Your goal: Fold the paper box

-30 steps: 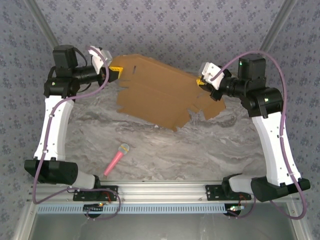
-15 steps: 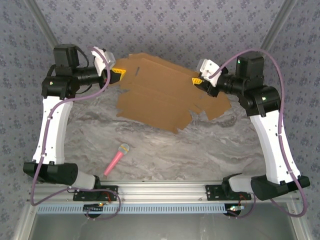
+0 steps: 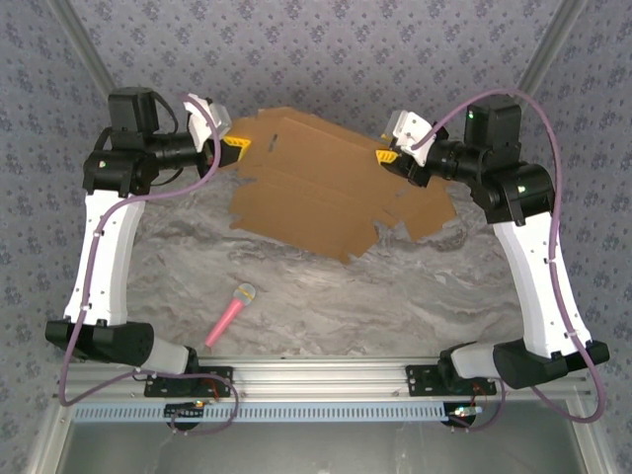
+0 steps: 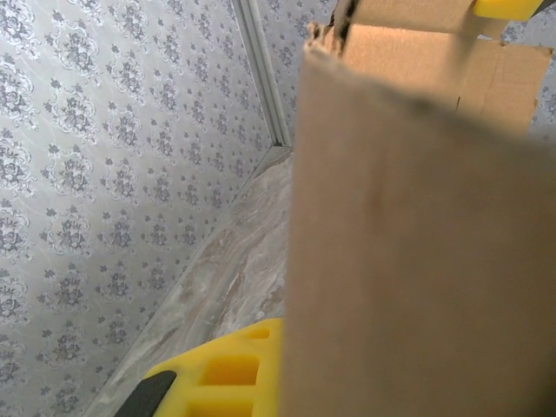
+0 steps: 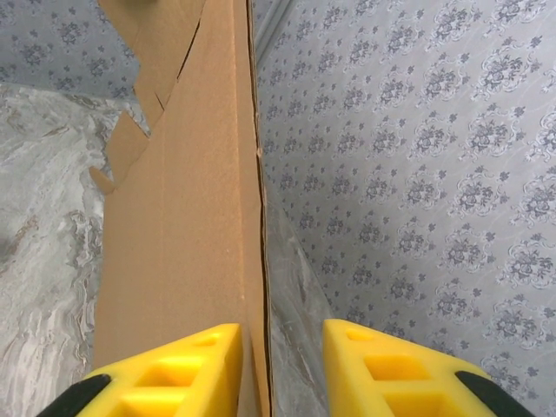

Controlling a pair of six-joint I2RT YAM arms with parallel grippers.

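Note:
The paper box [image 3: 316,188] is a flat brown die-cut cardboard sheet, tilted up off the table at the back centre. My left gripper [image 3: 235,148] is shut on its left edge. In the left wrist view the cardboard [image 4: 417,243] covers the right half, with one yellow finger [image 4: 226,373] against it and the other hidden behind it. My right gripper [image 3: 388,156] is at the sheet's right edge. In the right wrist view that gripper [image 5: 282,347] stands open. The cardboard's edge [image 5: 252,217] runs between its jaws, close to the left finger [image 5: 187,369], with a gap to the right one.
A pink toy microphone [image 3: 230,314] lies on the marble table [image 3: 395,296] at the near left. Patterned walls close in the back and sides. The metal rail [image 3: 326,373] with the arm bases runs along the near edge.
My right gripper has opened and let go of the box's right edge. The left gripper has closed fully on the left edge. The sheet has shifted slightly.

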